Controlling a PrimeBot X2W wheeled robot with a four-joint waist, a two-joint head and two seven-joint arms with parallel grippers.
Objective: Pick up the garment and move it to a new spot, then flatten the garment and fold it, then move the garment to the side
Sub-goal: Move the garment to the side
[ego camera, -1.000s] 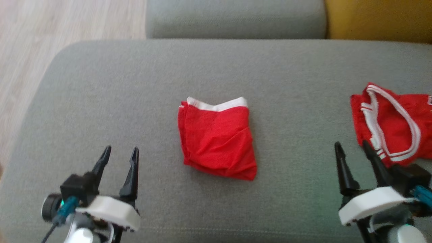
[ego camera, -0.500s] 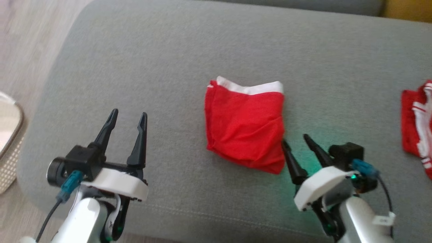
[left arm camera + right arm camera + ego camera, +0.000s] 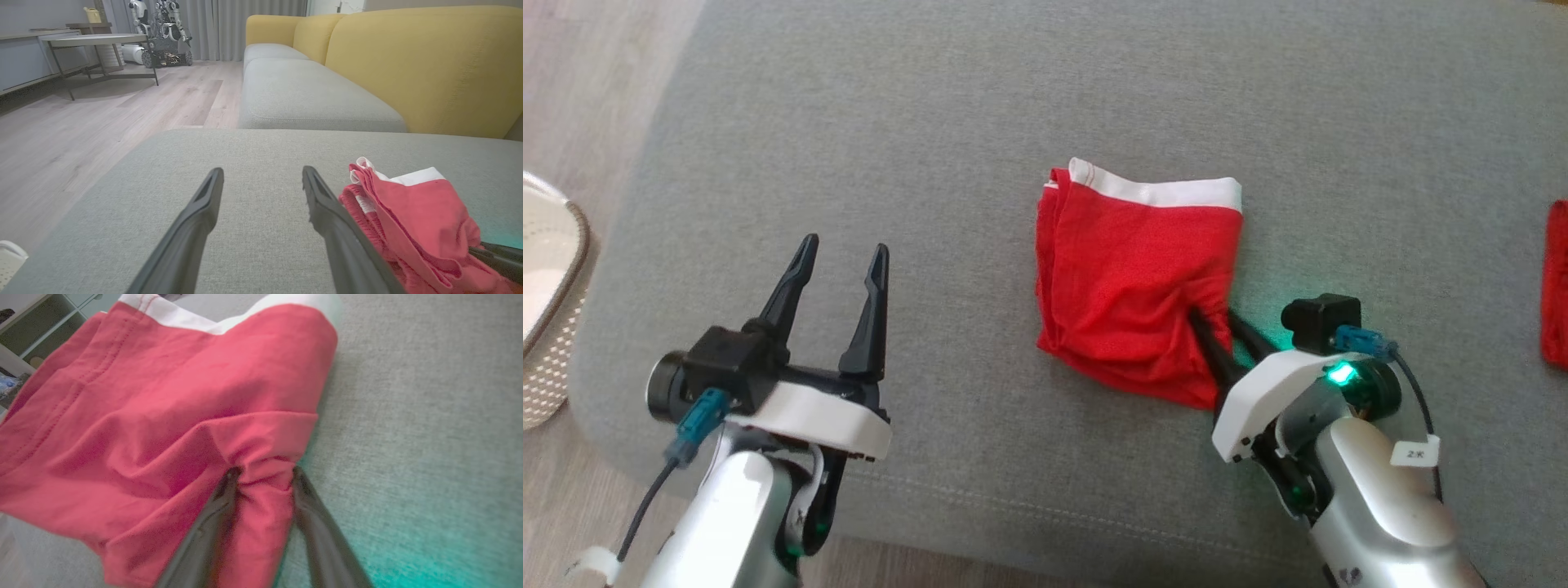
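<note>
The garment (image 3: 1131, 278) is a folded pair of red shorts with a white waistband, lying in the middle of the grey sofa cushion (image 3: 980, 114). My right gripper (image 3: 1215, 317) is at its lower right corner, fingers pressed into the cloth. In the right wrist view a puckered fold of the garment (image 3: 163, 416) is bunched between the two fingers of that gripper (image 3: 263, 471). My left gripper (image 3: 844, 245) hovers open over bare cushion to the left of the garment. In the left wrist view the left gripper (image 3: 261, 175) holds nothing, and the garment (image 3: 412, 220) lies beside its right finger.
A second red garment (image 3: 1556, 282) shows at the right edge of the cushion. A white perforated basket (image 3: 547, 302) stands on the wood floor at the left. The cushion's front edge runs just below both wrists. A yellow sofa back (image 3: 408, 61) rises behind.
The head camera has tilted down and left. My right gripper moved left and forward onto the garment's lower right corner and its jaws narrowed onto a fold. The left gripper stayed open.
</note>
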